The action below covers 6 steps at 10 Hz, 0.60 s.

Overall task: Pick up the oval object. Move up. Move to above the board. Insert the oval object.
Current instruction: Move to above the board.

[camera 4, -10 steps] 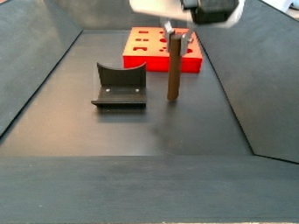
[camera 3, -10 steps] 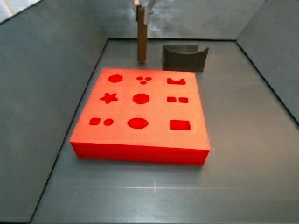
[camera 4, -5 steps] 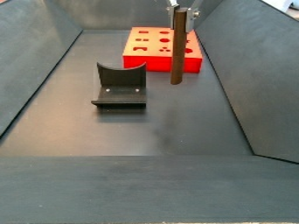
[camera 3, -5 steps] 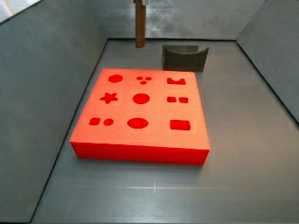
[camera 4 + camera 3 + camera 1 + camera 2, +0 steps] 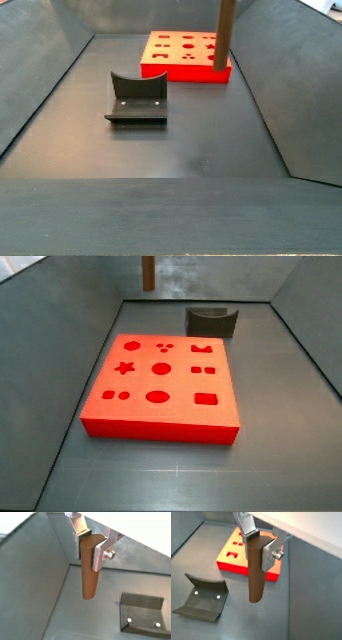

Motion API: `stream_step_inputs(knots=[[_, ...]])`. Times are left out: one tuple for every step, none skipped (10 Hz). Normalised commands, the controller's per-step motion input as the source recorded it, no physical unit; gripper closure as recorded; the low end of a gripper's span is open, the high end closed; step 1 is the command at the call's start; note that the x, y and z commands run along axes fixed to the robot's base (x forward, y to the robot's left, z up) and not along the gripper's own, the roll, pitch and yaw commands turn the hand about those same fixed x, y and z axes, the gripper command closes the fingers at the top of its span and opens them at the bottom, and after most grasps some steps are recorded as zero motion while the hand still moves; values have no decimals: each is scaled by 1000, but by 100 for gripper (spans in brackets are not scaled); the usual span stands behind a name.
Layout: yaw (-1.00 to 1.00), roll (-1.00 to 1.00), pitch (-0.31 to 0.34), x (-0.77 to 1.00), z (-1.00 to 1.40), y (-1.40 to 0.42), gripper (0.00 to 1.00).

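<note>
My gripper [image 5: 91,546] is shut on the top end of the oval object [image 5: 87,577], a long dark-brown peg that hangs upright below the silver fingers [image 5: 101,553]. Both wrist views show this grip [image 5: 261,546]. The peg hangs high above the floor. In both side views only its lower part shows at the top edge [image 5: 147,271] [image 5: 225,30], and the gripper itself is out of frame there. The red board [image 5: 160,421] lies flat on the floor with shaped holes on top. It also shows beyond the peg in a wrist view [image 5: 232,561].
The dark fixture [image 5: 211,321] stands on the floor behind the board, also seen in a side view [image 5: 136,98] and in both wrist views [image 5: 142,613] [image 5: 203,597]. Grey sloping walls enclose the floor on all sides.
The gripper has risen with the peg and moved slightly sideways. It has left the top of both side views, and the peg's lower end is now far above the floor.
</note>
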Motion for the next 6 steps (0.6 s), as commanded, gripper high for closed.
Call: stream_step_inputs(knots=[[1, 74, 38, -177, 900, -45, 100], [3, 67, 42, -135, 768, -36, 100], [5, 53, 62, -57, 518, -19, 100], [5, 43, 88, -17, 338, -11, 100], [1000, -2, 70, 210, 129, -1000, 100], [1000, 0, 67, 213, 111, -1000, 100]])
